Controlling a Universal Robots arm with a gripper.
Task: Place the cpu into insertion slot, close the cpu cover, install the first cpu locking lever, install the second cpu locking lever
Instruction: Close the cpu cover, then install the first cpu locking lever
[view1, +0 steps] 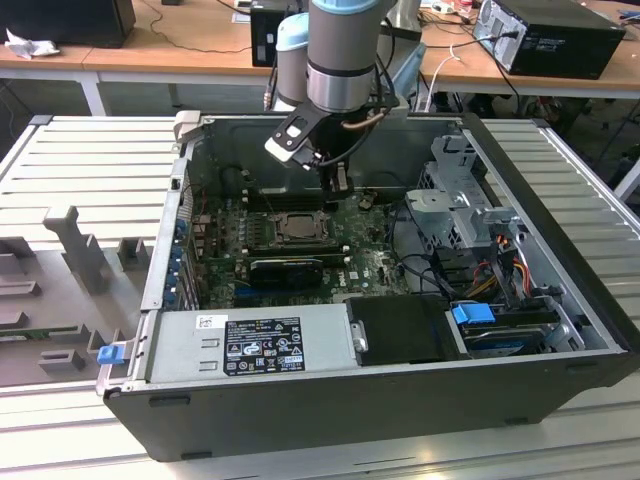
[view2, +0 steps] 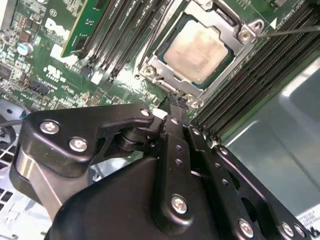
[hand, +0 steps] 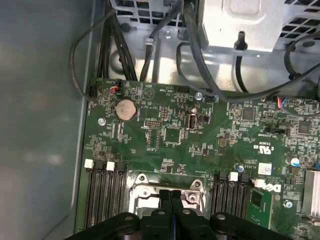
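Already, cpu (view2: 200, 50) in insertion slot (view2: 154, 75), cpu cover (view2: 242, 50) down, end effector (view2: 177, 100) clenched just beside cover

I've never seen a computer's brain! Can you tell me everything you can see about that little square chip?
The cpu is a small flat square with a pale tan-silver, metal-looking face and a thin dark green border. It lies flat and level, and the silvery cpu cover rests over its edges, so its face shows through the cover's square window.
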